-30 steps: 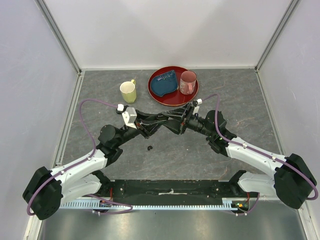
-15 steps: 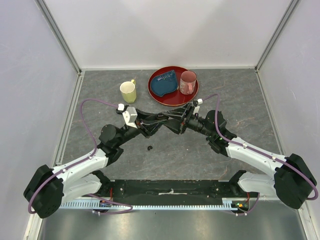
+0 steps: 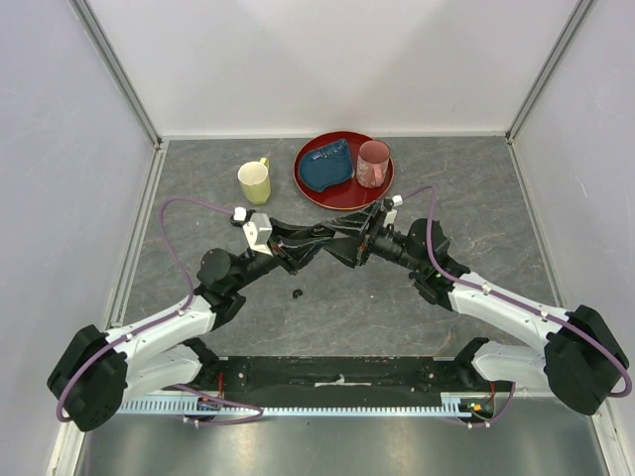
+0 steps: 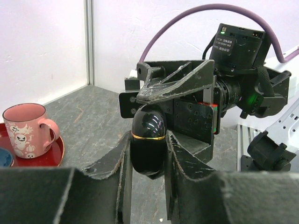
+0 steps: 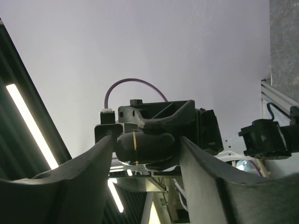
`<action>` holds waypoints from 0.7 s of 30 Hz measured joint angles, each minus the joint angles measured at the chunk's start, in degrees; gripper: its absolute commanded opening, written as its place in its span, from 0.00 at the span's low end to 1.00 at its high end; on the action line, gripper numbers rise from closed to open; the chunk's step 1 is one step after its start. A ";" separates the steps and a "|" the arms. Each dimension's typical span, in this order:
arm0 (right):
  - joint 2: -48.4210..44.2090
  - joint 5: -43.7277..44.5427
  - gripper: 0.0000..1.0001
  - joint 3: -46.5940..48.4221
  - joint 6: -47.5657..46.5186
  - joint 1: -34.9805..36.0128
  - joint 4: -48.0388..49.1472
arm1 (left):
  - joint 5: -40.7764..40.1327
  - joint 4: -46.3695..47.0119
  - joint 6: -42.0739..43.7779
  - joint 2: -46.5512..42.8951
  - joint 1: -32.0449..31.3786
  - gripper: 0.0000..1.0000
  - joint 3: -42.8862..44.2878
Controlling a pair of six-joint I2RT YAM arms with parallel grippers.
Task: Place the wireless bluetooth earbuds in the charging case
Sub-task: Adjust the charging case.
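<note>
A glossy black oval charging case point(image 4: 148, 135) with a thin gold band hangs above the middle of the table, closed. My left gripper point(image 4: 147, 142) is shut on its lower half, one finger on each side. My right gripper point(image 5: 147, 145) faces it from the opposite side, its fingers point(image 4: 180, 84) opening around the two ends of the case point(image 5: 149, 147). From above the two grippers point(image 3: 337, 242) meet head-on and hide the case. One tiny black earbud point(image 3: 296, 293) lies on the table below the left arm.
A yellow mug point(image 3: 255, 181) stands at the back left. Beside it a red plate point(image 3: 342, 203) carries a blue dish and a pink mug point(image 3: 372, 164), also in the left wrist view point(image 4: 25, 128). White walls enclose the table.
Both grippers stay together on the case; the left wrist has shifted only very slightly. The earbud on the table has not moved.
</note>
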 measured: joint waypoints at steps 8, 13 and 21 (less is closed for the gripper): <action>-2.23 -0.15 0.98 0.63 -7.89 0.70 -6.47 | -4.13 5.03 -0.11 -1.11 -0.46 0.02 -5.95; -4.85 2.40 0.98 6.14 -19.23 0.70 -18.95 | -6.51 10.62 -0.20 -2.64 -0.48 0.02 -10.29; -12.52 10.64 0.98 13.40 -39.54 0.70 -37.31 | -7.43 15.58 -0.63 -4.59 -0.50 0.02 -13.40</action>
